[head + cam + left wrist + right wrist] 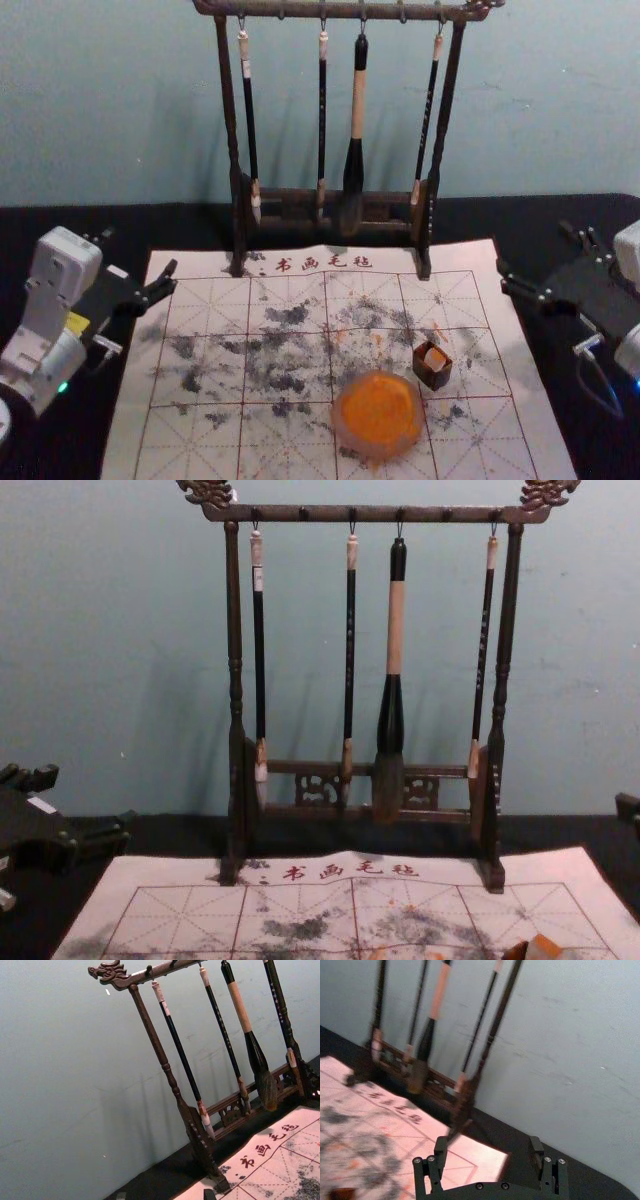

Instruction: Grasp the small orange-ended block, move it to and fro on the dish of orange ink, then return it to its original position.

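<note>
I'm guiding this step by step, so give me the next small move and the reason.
Probably ease the open, empty right gripper from the right edge of the mat in toward the block: it sits just behind and right of the orange dish, nearer to that gripper than to the left gripper.

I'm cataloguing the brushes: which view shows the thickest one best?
The chest view: the thickest brush hangs there whole, loop to bristles, seen side-on. The head view also shows it whole, but from above; both wrist views cut off its top end.
</note>
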Action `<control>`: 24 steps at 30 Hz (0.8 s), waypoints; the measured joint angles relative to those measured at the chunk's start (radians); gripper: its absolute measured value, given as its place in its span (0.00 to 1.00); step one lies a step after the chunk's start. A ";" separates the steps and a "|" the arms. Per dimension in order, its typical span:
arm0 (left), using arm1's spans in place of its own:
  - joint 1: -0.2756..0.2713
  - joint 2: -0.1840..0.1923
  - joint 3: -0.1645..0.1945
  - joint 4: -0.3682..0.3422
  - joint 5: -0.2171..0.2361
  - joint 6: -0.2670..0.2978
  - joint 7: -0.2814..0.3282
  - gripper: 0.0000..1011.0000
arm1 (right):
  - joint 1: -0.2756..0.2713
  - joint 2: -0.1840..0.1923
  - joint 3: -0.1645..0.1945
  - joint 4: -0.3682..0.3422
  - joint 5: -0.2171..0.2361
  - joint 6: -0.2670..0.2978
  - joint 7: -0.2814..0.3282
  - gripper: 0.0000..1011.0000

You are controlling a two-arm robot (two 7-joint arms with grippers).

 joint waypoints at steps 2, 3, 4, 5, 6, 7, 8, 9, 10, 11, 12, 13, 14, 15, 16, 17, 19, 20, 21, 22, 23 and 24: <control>0.000 0.000 0.000 0.000 0.000 0.000 0.000 0.99 | -0.028 0.015 0.014 -0.040 0.027 0.001 0.029 0.99; 0.000 0.000 0.000 0.000 0.000 0.000 0.000 0.99 | -0.037 0.020 0.019 -0.052 0.036 0.001 0.039 0.99; 0.000 0.000 0.000 0.000 0.000 0.000 0.000 0.99 | -0.057 0.031 0.027 -0.079 0.052 -0.001 0.060 0.99; 0.000 0.000 0.000 0.000 0.000 0.000 0.000 0.99 | -0.068 0.037 0.031 -0.092 0.060 -0.002 0.071 0.99; 0.000 0.000 0.000 0.000 0.000 0.000 0.000 0.99 | -0.085 0.046 0.036 -0.114 0.074 -0.006 0.092 0.99; 0.000 0.000 0.000 0.000 0.000 0.000 0.000 0.99 | -0.095 0.051 0.038 -0.126 0.080 -0.008 0.103 0.99; 0.000 0.000 0.000 0.000 0.000 0.000 0.000 0.99 | -0.104 0.054 0.039 -0.136 0.085 -0.010 0.113 0.99; 0.000 0.000 0.000 0.000 0.000 0.000 0.000 0.99 | -0.113 0.058 0.040 -0.146 0.090 -0.012 0.123 0.99; 0.000 0.000 0.000 0.000 0.000 0.000 0.000 0.99 | -0.120 0.061 0.041 -0.155 0.094 -0.013 0.131 0.99; 0.000 0.000 0.000 0.000 0.000 0.000 0.000 0.99 | -0.134 0.065 0.042 -0.169 0.101 -0.014 0.148 0.99; 0.000 0.000 0.000 0.000 0.000 0.000 0.000 0.99 | -0.140 0.067 0.041 -0.176 0.104 -0.014 0.156 0.99; 0.000 0.000 0.000 0.000 0.000 0.000 0.000 0.99 | -0.151 0.068 0.040 -0.186 0.107 -0.014 0.170 0.99; 0.000 0.000 0.000 0.000 0.000 0.000 0.000 0.99 | -0.154 0.069 0.038 -0.189 0.108 -0.014 0.176 0.99; 0.000 0.000 0.000 0.000 0.000 0.000 0.000 0.99 | -0.158 0.069 0.036 -0.193 0.108 -0.013 0.183 0.99; 0.000 0.000 0.000 0.000 0.000 0.000 0.000 0.99 | -0.165 0.068 0.031 -0.197 0.108 -0.012 0.193 0.99; 0.000 0.000 0.000 0.000 0.000 0.000 0.000 0.99 | -0.168 0.066 0.029 -0.199 0.108 -0.011 0.198 0.99; 0.000 0.000 0.000 0.000 0.000 0.000 0.000 0.99 | -0.174 0.063 0.023 -0.200 0.107 -0.007 0.207 0.99; 0.000 0.000 0.000 0.000 0.000 0.000 0.000 0.99 | -0.178 0.059 0.018 -0.201 0.106 -0.003 0.214 0.99; 0.000 0.000 0.000 0.000 0.000 0.000 0.000 0.99 | -0.180 0.057 0.016 -0.201 0.104 -0.001 0.217 0.99; 0.000 0.000 0.000 0.000 0.000 0.000 0.000 0.99 | -0.182 0.053 0.012 -0.199 0.100 0.003 0.222 0.99; 0.000 0.000 0.000 0.000 0.000 0.000 0.000 0.99 | -0.182 0.053 0.012 -0.199 0.100 0.003 0.222 0.99; 0.000 0.000 0.000 0.000 0.000 0.000 0.000 0.99 | -0.183 0.049 0.008 -0.196 0.095 0.009 0.227 0.99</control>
